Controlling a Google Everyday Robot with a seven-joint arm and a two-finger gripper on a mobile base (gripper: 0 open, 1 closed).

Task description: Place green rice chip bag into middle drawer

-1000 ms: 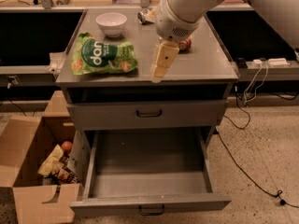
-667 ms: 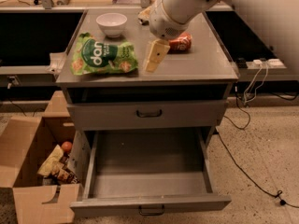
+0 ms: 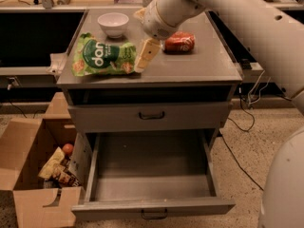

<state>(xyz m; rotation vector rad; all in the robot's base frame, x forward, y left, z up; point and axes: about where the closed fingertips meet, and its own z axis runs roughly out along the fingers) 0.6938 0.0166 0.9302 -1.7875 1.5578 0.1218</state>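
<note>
Since a second ago the hand [image 3: 146, 56] has slid across the tabletop [image 3: 204, 65] toward the green rice chip bag [image 3: 102, 58], away from the red can [image 3: 179, 42] it was hanging over. From my one camera view the hand now sits at the bag's end nearest the arm, just beside it. I cannot tell whether it touches the foil, but the hand is wide open, and it holds nothing that I can see. The bag lies flat near the tabletop's front edge, in front of the white bowl [image 3: 113, 23], with its long axis running side to side across the picture. So the hand approaches it end-on rather than across its narrow waist, and I judge the grasp has to come over that near end or shift further along the bag. Below, the upper drawer front [image 3: 151, 115] is closed, and the middle drawer [image 3: 152, 172] stands pulled out, with nothing I can see on its floor. A cardboard box [image 3: 26, 175] of snacks sits beside it on the floor.
</note>
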